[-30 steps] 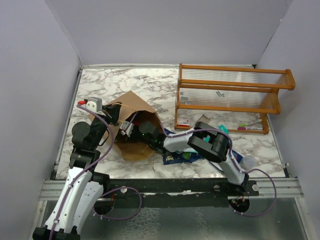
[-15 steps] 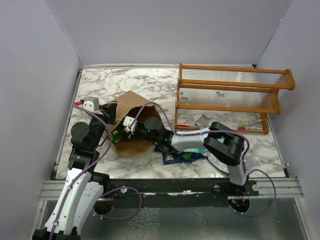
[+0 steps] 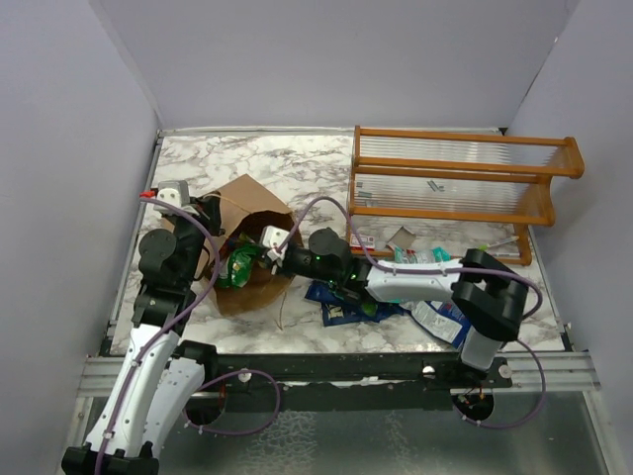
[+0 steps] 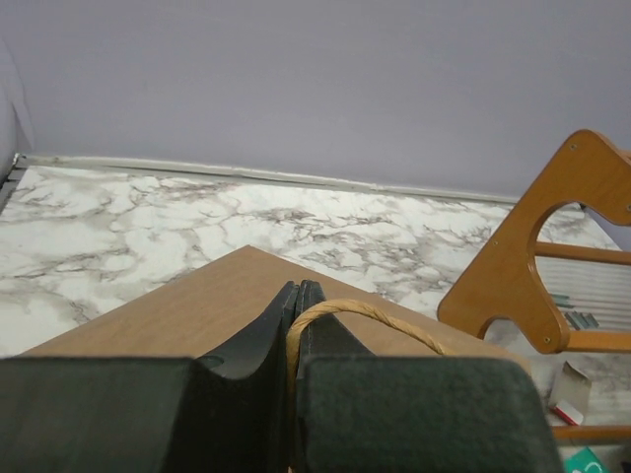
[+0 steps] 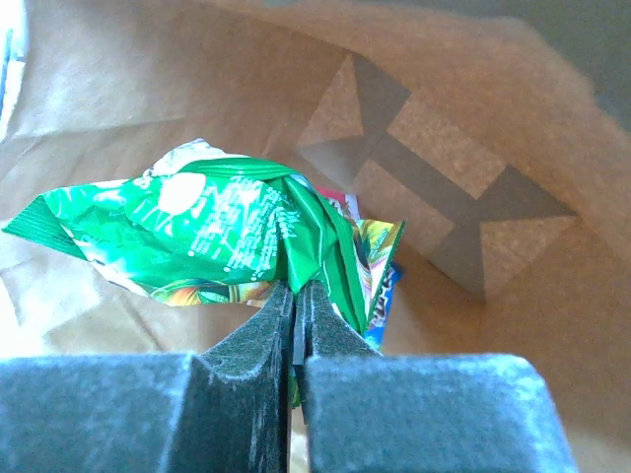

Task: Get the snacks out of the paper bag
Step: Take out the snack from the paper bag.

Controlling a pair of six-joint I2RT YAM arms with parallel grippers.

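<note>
The left gripper (image 4: 297, 320) pinches the loop handle (image 4: 370, 317) of the paper bag (image 3: 253, 201), anchoring it at the left. The right gripper (image 5: 296, 307) clamps a green packet (image 5: 212, 229) at its mouth, with others probably behind.

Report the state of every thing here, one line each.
Bag: lying on its side, mouth open.
Handle: pinched in the left pincer.
Left pincer: shut on the handle.
Right pincer: shut on the green packet, inside the bag.
Green packet: crumpled, gripped by one edge.
Blue packets: flat on the table, outside the bag.
Rack: upright.
</note>
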